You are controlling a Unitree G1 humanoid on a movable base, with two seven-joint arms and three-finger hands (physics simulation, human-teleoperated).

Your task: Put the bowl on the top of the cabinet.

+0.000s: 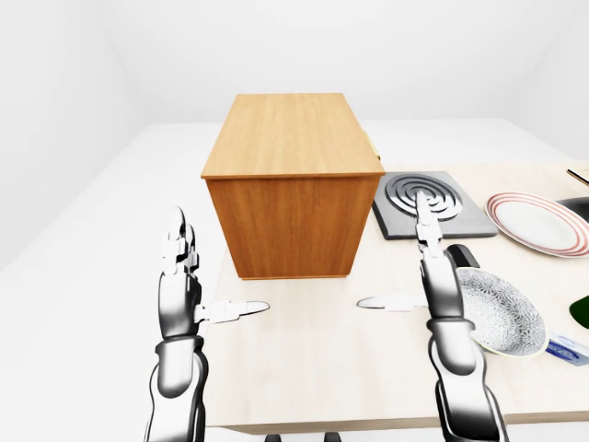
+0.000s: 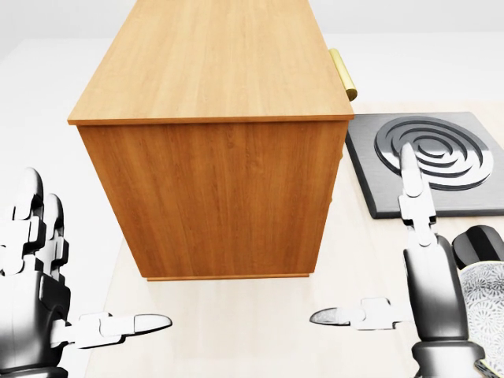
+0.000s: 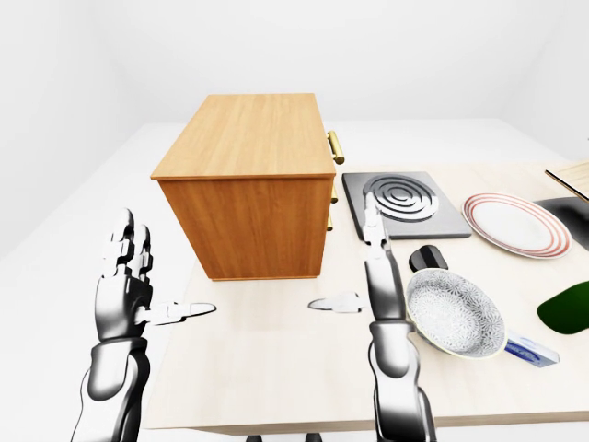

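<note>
Right hand (image 3: 373, 276), fingers spread, empty, beside bowl (image 3: 456, 313) at its 9 o'clock; bowl likely rigid, breakable; grip the rim.

Both the left hand (image 3: 124, 285) and right hand (image 3: 375, 276) are raised, fingers straight, thumbs pointing inward.

Glossy silver-and-black segmented arms (image 1: 451, 331)

no readable text, labels, brands or numbers on anything shown
</note>
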